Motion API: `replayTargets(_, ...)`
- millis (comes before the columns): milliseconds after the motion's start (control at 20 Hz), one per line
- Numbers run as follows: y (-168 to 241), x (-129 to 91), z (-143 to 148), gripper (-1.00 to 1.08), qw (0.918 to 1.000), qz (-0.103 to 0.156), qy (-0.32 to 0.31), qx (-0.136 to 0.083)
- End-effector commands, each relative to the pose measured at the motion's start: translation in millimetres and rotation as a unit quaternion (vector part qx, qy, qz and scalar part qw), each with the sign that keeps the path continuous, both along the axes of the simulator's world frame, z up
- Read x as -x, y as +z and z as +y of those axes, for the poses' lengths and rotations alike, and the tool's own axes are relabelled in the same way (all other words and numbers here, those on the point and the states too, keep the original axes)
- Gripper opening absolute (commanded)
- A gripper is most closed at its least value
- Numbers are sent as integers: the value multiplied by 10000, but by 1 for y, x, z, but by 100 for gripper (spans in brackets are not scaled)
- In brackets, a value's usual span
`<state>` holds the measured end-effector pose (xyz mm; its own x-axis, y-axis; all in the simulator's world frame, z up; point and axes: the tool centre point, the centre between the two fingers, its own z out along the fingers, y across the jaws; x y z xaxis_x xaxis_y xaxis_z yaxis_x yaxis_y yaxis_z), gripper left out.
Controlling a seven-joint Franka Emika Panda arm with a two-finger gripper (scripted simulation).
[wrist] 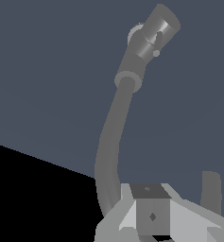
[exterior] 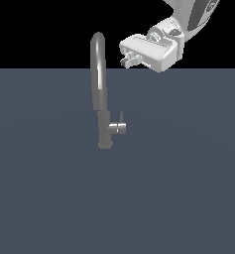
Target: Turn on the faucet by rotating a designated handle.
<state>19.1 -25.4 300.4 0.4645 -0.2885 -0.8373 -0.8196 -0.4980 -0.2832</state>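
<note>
Faucet (exterior: 103, 106) on grey floor (exterior: 178, 188)

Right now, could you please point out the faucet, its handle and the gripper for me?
faucet (exterior: 98, 79): exterior view, on the tall arched spout.
handle (exterior: 122, 116): exterior view, on the thin lever pin above the side stub.
gripper (exterior: 127, 58): exterior view, at its fingertips.

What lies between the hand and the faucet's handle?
Nothing: in the exterior view, the stretch between the hand and the handle is bare.

Upright grey gooseneck faucet (exterior: 100, 89), thin handle (exterior: 122, 117) pointing up
</note>
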Motion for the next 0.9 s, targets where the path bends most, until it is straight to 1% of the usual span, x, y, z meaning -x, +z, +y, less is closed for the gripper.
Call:
replayTargets(0, -18, -9, -2, -100, 9991, 252, -227, -245)
replayTargets(150, -42, -19, -3, -100, 9955, 570, -514, -548)
replayTargets(300, -68, -28, -3, -100, 9888, 903, -816, -863)
replayTargets(600, -114, -40, 1, -100, 9696, 1484, -1344, -1409)
replayTargets(850, -144, -44, 6, -100, 9532, 1835, -1662, -1736)
